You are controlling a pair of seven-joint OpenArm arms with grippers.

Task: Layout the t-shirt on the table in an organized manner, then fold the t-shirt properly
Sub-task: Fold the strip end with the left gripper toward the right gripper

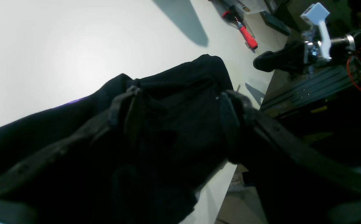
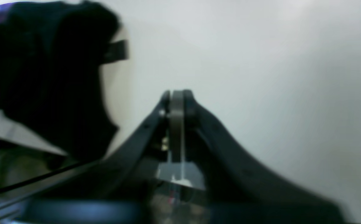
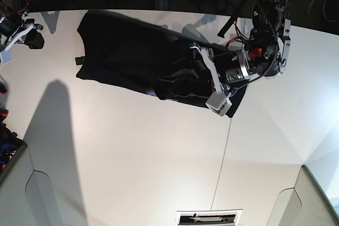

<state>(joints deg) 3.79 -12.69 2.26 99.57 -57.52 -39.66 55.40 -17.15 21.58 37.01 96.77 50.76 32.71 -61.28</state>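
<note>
Closest to your left wrist camera, the left gripper (image 1: 180, 115) is standing with its jaws spread wide, black cloth of the t-shirt (image 1: 174, 102) bunched under the fingers (image 1: 230, 124) but not pinched. From the base view, that gripper (image 3: 198, 70) is hanging well above the shirt's end nearest its own arm, where the fabric is rumpled. The t-shirt (image 3: 127, 56) is lying stretched in a long band across the far part of the table (image 3: 132, 157), a sliver of purple showing at its near edge. Your right gripper (image 2: 177, 102) is showing its fingers pressed together in its blurred wrist view, holding nothing, with the shirt (image 2: 43, 68) off to one side of it. In the base view it (image 3: 32, 35) is sitting at the table's edge, apart from the cloth. A red-handled tool (image 1: 248, 36) is lying at the table's left side in the base view.
</note>
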